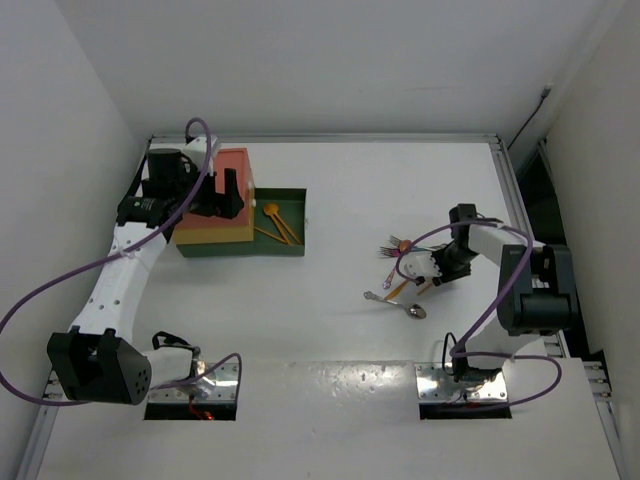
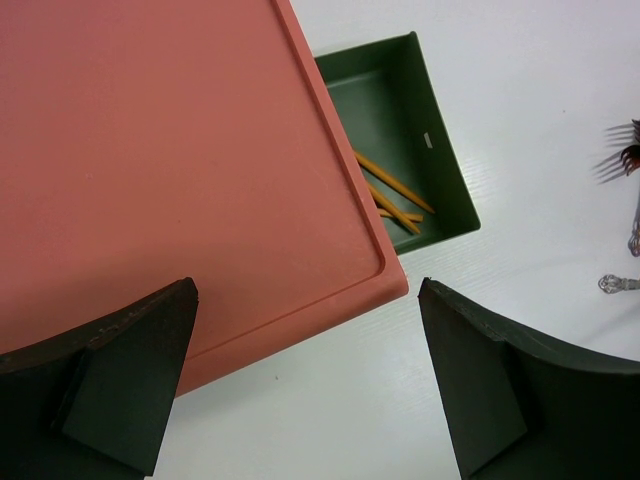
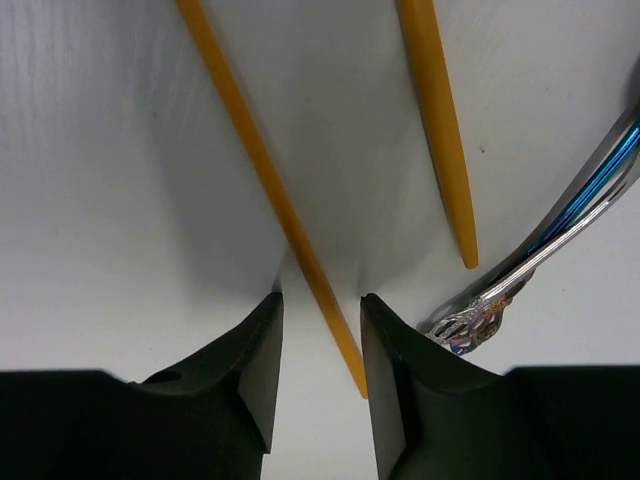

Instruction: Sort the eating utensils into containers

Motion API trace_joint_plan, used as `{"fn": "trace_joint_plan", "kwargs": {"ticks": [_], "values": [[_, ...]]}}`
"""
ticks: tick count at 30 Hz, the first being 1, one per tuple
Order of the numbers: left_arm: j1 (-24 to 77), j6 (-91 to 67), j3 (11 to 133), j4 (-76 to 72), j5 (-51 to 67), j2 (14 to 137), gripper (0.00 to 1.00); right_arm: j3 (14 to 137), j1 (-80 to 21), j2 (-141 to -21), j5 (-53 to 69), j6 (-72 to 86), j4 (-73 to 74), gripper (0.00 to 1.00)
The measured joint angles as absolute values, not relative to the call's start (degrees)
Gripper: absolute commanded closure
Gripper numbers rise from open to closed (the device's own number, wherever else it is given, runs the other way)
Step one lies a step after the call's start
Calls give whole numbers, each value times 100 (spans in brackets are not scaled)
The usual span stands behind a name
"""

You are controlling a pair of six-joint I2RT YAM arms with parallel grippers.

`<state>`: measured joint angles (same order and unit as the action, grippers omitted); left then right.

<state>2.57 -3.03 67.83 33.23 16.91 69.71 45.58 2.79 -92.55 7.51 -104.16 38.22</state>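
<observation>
The containers (image 1: pixel 213 213) are a stacked block with a red-orange top (image 2: pixel 180 150) and a dark green bottom drawer (image 1: pixel 288 243) pulled out to the right, several orange utensils (image 2: pixel 395 195) inside it. My left gripper (image 1: pixel 226 196) is open and empty above the block's near corner (image 2: pixel 310 380). My right gripper (image 1: pixel 428 270) is low over the utensil pile. Its jaws (image 3: pixel 322 310) stand slightly apart astride the end of an orange handle (image 3: pixel 290 220). A second orange handle (image 3: pixel 440 130) and an iridescent metal handle (image 3: pixel 520 275) lie just right. A silver spoon (image 1: pixel 405 307) lies nearby.
Purple-pink forks (image 1: pixel 393 247) lie at the pile's far side and show at the left wrist view's right edge (image 2: pixel 622 158). The yellow middle drawer (image 1: pixel 215 236) is closed. White walls enclose the table on the left, back and right.
</observation>
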Motion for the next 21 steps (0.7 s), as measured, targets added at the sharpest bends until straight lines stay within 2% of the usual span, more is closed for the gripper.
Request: {"fn": "trace_joint_plan", "kwargs": {"ticks": [6, 14, 21], "values": [[257, -303, 6737, 3221, 1658, 6971, 0, 4665, 237, -9413, 591, -10589, 3800, 76], [257, -303, 6726, 3194, 1623, 6971, 0, 4456, 36, -9334, 117, -11128, 3750, 80], [257, -303, 6726, 3192, 1610, 6969, 0, 4268, -128, -9225, -145, -11174, 3599, 95]]}}
